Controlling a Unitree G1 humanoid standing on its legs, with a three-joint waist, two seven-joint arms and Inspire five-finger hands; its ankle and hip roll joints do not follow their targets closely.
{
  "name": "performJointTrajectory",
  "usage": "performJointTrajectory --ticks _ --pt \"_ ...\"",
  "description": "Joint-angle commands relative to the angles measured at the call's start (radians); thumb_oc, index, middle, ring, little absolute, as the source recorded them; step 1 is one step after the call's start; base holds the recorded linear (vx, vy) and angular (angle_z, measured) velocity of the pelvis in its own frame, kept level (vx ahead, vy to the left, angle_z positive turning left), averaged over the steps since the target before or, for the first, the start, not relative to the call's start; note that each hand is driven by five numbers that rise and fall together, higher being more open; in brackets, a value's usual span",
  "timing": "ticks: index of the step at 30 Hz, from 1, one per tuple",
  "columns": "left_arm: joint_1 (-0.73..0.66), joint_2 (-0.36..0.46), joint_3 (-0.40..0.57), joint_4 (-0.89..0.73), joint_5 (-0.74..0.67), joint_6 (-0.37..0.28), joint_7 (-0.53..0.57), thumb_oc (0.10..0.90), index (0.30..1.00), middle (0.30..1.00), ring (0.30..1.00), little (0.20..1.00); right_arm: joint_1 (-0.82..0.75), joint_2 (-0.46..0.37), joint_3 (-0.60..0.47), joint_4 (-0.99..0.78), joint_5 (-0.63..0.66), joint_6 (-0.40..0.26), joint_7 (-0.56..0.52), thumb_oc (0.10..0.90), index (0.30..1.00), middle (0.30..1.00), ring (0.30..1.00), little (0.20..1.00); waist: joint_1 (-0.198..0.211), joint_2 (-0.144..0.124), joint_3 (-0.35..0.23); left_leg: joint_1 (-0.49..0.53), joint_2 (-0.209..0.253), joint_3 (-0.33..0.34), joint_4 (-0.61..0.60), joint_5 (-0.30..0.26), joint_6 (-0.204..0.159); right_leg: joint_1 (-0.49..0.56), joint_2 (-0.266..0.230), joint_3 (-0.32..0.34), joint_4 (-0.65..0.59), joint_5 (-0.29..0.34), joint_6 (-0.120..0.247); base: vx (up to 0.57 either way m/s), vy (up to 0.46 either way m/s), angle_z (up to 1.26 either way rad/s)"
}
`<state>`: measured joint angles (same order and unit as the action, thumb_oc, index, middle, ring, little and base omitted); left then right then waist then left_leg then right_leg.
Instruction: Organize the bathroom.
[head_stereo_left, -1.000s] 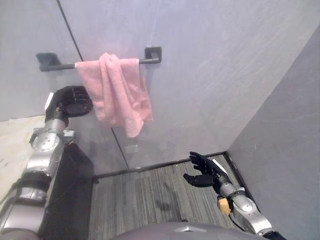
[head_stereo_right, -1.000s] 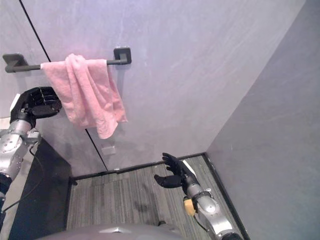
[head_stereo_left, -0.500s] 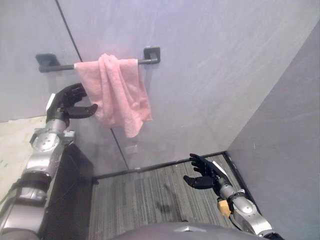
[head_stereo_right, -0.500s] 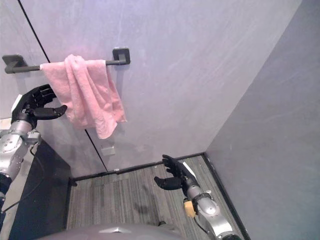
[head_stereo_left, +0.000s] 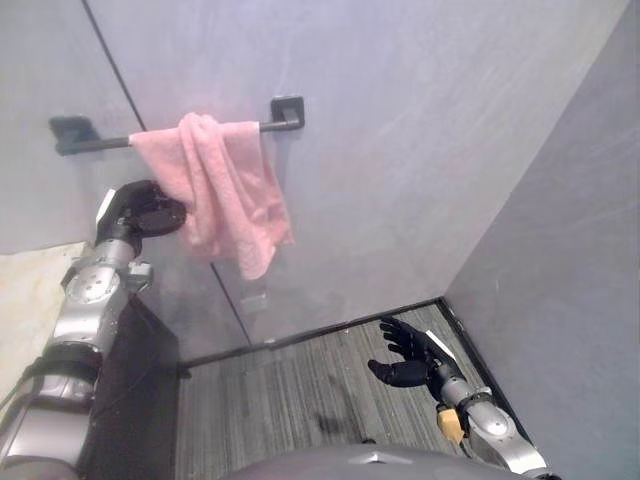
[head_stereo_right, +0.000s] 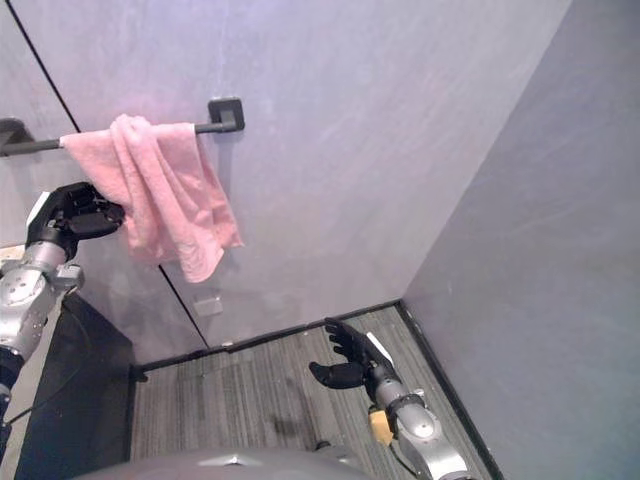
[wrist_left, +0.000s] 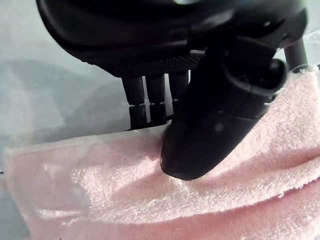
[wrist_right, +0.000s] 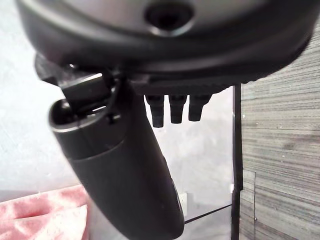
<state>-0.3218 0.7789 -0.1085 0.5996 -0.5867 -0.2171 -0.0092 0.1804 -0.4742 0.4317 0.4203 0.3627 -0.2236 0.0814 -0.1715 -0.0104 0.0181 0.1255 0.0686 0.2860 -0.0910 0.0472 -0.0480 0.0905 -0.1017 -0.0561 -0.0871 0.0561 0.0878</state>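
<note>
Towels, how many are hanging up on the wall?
1. A pink towel hangs bunched over the dark bar on the grey wall. The left hand pinches its left edge. None elsewhere in view.

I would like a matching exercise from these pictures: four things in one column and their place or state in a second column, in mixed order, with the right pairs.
Things:
1. pink towel
2. towel bar
3. left hand
4. right hand

Place or state:
A. open, low above the striped floor
B. fixed on the grey wall
C. bunched, draped over the bar
D. pinching the cloth's left edge

Pairs: 1-C, 2-B, 3-D, 4-A
</note>
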Motion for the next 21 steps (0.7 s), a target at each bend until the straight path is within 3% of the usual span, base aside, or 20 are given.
performJointTrajectory --ticks 1,5,10,13,21 --pt "-0.175 0.007 0.028 0.057 -0.027 -0.101 0.023 0.4 0.3 0.3 0.3 0.3 -0.101 -0.057 -0.014 -0.145 0.008 -0.091 -0.002 0.8 0.9 0.9 0.9 0.9 0.01 0.032 -0.035 0.018 0.02 -0.047 0.004 -0.058 0.017 -0.001 -0.028 -0.049 0.041 -0.033 0.048 0.0 0.0 0.0" --pt "-0.168 -0.003 0.017 0.042 -0.02 -0.113 0.035 0.4 0.3 0.3 0.3 0.3 -0.184 -0.098 0.002 -0.22 -0.017 -0.083 -0.01 0.8 0.9 0.9 0.9 0.9 0.033 0.027 -0.031 0.016 0.018 -0.059 0.004 -0.056 0.017 0.005 -0.031 -0.059 0.035 -0.029 0.047 0.0 0.0 0.0" --pt "-0.184 -0.028 -0.016 0.034 0.007 -0.123 0.042 0.4 0.3 0.3 0.3 0.3 -0.409 -0.13 0.032 -0.269 0.016 -0.057 -0.02 0.8 0.9 0.9 0.9 0.9 0.074 0.02 -0.028 0.009 0.014 -0.083 0.004 -0.05 0.015 0.014 -0.031 -0.075 0.03 -0.026 0.039 0.0 0.003 0.02" --pt "-0.203 -0.046 -0.034 0.045 0.025 -0.122 0.033 0.4 0.3 0.3 0.3 0.3 -0.55 -0.103 0.062 -0.262 0.068 0.002 -0.028 0.8 0.9 0.9 0.9 0.9 0.101 0.015 -0.029 0.002 0.012 -0.103 0.004 -0.044 0.013 0.016 -0.029 -0.088 0.03 -0.028 0.032 -0.01 0.002 0.14" --pt "-0.233 -0.081 -0.056 0.037 0.053 -0.087 0.012 0.4 0.3 0.3 0.3 0.3 -0.71 -0.025 0.082 -0.189 0.109 0.054 -0.031 0.8 0.9 0.9 0.9 0.9 0.147 0.005 -0.036 -0.013 0.011 -0.139 0.004 -0.034 0.01 0.026 -0.027 -0.117 0.024 -0.032 0.019 0.01 -0.005 0.15"
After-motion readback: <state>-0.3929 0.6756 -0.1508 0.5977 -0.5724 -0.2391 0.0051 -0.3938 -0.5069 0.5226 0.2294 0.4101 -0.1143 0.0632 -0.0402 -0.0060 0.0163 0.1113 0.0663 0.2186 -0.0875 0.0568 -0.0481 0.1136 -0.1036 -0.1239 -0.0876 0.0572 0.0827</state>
